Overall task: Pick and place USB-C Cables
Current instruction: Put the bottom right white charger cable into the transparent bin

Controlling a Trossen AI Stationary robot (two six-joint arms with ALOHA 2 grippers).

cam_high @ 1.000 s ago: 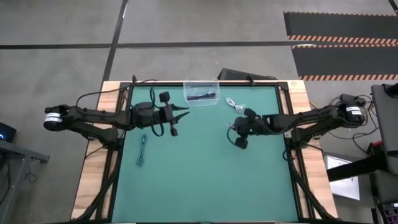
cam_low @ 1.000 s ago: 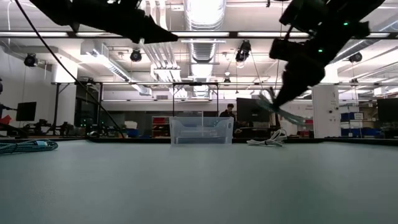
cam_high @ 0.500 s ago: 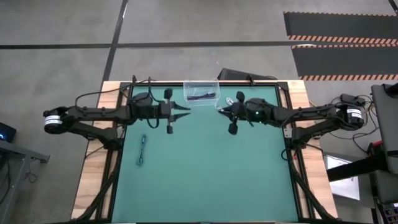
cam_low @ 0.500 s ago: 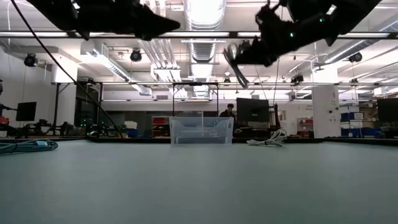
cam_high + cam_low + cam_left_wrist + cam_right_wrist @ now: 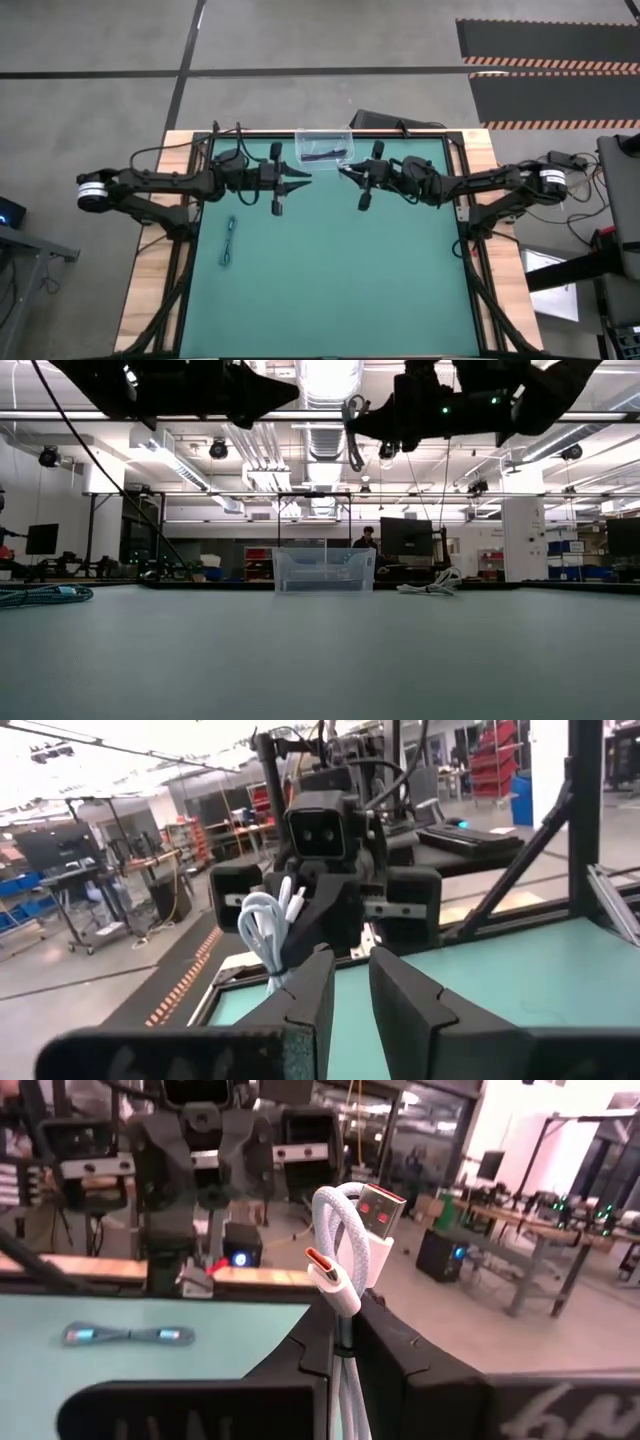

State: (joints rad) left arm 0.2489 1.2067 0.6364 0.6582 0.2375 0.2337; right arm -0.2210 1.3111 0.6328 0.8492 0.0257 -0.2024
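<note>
Right gripper: raised over the far middle of the table, just right of the bin, fingers clamped on a white cable whose red-lined plug and USB-C tip stick up between them (the same bundle shows from the left wrist view, dangling under the opposing gripper).

Left gripper: raised just left of the bin, pointing toward the right gripper; fingers slightly parted, holding nothing.

Clear bin: at the far edge of the green mat, centre. Contains one black cable.

Teal cable: lying straight on the mat, left side, well apart from the bin.

Second white cable: resting on the table right of the bin.

Progress, as judged: one cable binned, one in transit close to the bin, two not yet picked up. Roughly a quarter complete; passing the white cable to the left gripper looks like the next step.
</note>
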